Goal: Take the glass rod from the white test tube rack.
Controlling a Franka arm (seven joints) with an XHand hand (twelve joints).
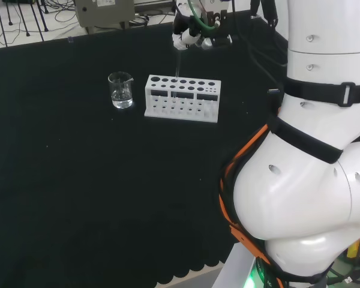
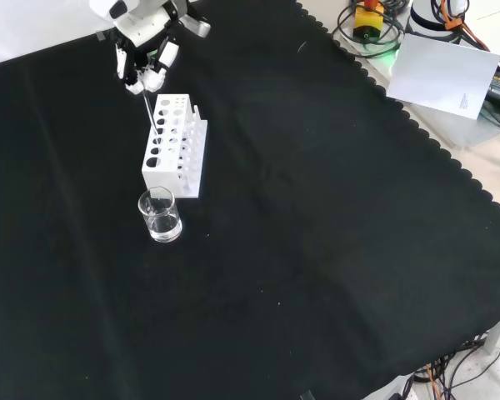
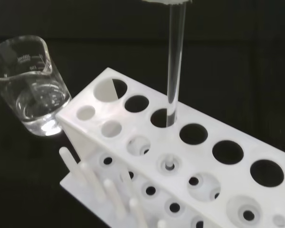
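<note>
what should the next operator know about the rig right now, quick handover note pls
Hand: above the far end of the white test tube rack in the front view, fingers curled on the top of the glass rod.
Rod: upright, lower end still down through a rack hole.
Beaker: beside the rack, apart from it, a little clear liquid inside.
Done: rod gripped.
Left: lift it straight up until clear of the rack.

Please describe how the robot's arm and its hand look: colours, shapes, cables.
The arm has large, rounded, glossy white links with black bands and orange cable along one joint. The hand is white with black parts and slim fingers; green cable runs above it in the head view.
</note>
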